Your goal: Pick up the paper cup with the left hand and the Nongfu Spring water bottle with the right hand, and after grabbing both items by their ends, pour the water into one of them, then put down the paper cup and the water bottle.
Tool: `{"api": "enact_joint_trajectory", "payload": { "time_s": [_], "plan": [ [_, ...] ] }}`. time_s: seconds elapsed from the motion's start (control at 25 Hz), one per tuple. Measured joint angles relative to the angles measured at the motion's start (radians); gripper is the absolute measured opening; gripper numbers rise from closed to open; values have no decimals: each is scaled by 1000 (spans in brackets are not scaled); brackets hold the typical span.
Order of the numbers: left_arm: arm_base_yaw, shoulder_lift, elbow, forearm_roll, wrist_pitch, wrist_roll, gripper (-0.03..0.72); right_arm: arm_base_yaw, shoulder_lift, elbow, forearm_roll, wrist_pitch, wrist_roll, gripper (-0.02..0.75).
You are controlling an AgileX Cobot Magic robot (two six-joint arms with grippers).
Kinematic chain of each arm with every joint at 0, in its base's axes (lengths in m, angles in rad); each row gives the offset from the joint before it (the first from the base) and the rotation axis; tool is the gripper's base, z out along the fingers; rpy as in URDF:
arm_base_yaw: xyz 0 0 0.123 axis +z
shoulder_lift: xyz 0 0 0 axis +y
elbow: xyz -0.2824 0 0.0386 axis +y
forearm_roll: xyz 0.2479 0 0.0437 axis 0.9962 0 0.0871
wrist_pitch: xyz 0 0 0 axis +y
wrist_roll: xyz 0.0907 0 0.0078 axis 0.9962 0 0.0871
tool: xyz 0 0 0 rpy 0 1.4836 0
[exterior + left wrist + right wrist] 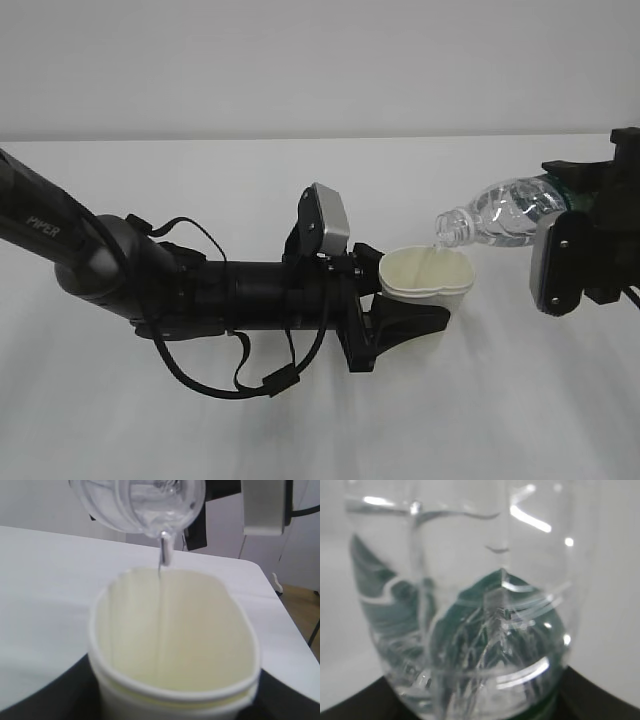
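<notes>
Pour step underway: left end effector (405, 325) clamps the paper cup (428, 272) just below its rim, squeezing the rim into an oval; right end effector (585, 240) holds the bottle (500, 212) by its bottom end, tipped neck-down with its mouth just over the cup rim. A thin stream of water (160, 625) falls into the cup in the left wrist view. Next, judging by the task: tilt the bottle back upright without dripping, then set both down on the white counter (520, 400). Cup is thin cream paper with a rolled rim, easily crushed; bottle is clear ribbed plastic with a green label.
</notes>
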Motion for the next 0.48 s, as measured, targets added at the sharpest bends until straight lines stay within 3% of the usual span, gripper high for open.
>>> {"api": "enact_joint_trajectory", "payload": {
  "time_s": [0.48],
  "plan": [
    [0,0,0,0,0,0,436,0,0,0,0,0,-2,384]
  ]
}}
